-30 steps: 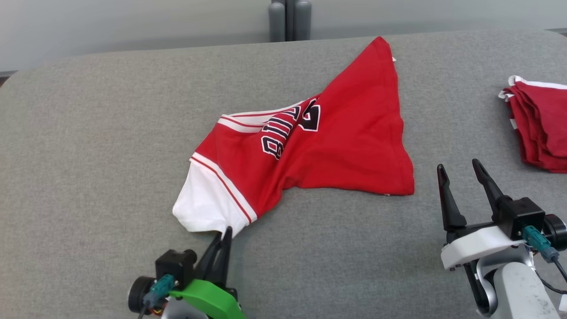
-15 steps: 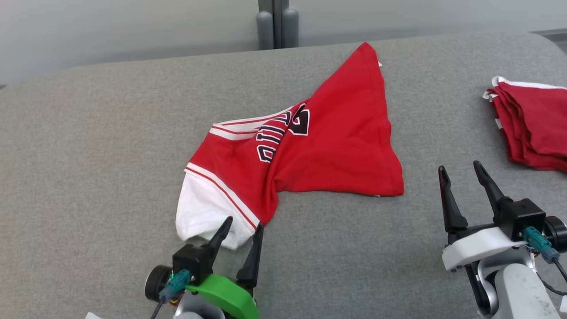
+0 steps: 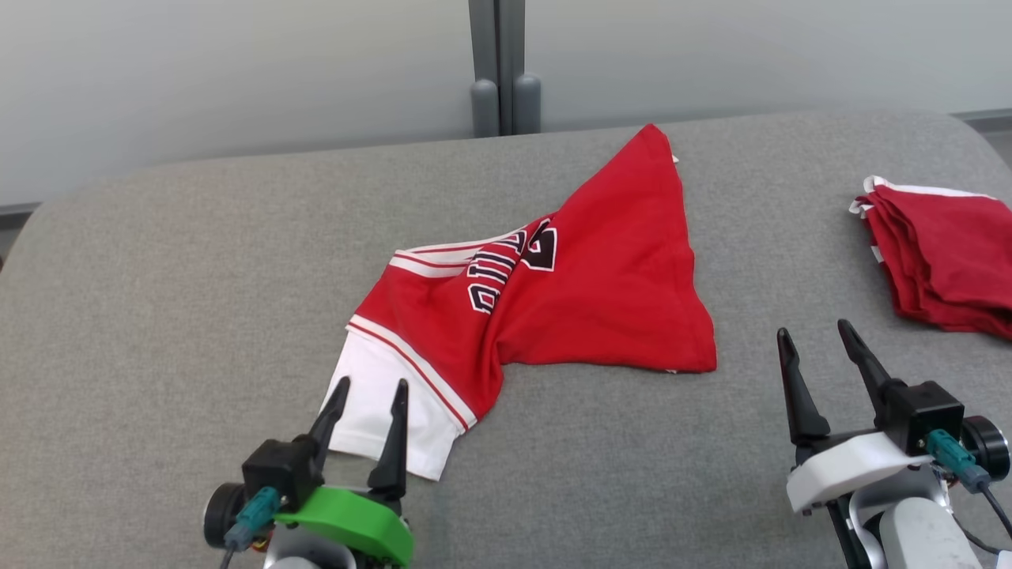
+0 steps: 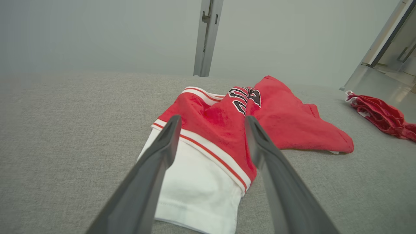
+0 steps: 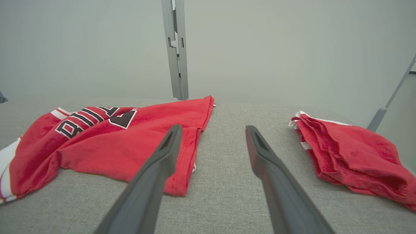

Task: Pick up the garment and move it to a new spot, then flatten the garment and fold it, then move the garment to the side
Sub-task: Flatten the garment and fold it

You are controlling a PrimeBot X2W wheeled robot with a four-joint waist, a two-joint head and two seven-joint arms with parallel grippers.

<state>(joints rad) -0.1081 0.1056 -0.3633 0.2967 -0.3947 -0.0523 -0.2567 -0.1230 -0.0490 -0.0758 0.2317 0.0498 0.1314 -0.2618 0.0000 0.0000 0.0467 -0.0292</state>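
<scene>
A red garment with a white sleeve and black lettering lies crumpled on the grey table. It also appears in the left wrist view as the garment and in the right wrist view as the garment. My left gripper hovers open over the white sleeve, nothing between its fingers. In its own view the left gripper straddles the sleeve's red-striped band. My right gripper stands open to the right of the garment's hem, apart from it, and shows open as the right gripper.
A folded stack of red garments lies at the table's right edge, seen too as the stack. A grey post stands behind the table's far edge, before a pale wall.
My left gripper, shut on the white sleeve's edge a second ago, has opened and let it go; the sleeve now lies flat. The camera has shifted. The right gripper stays open.
</scene>
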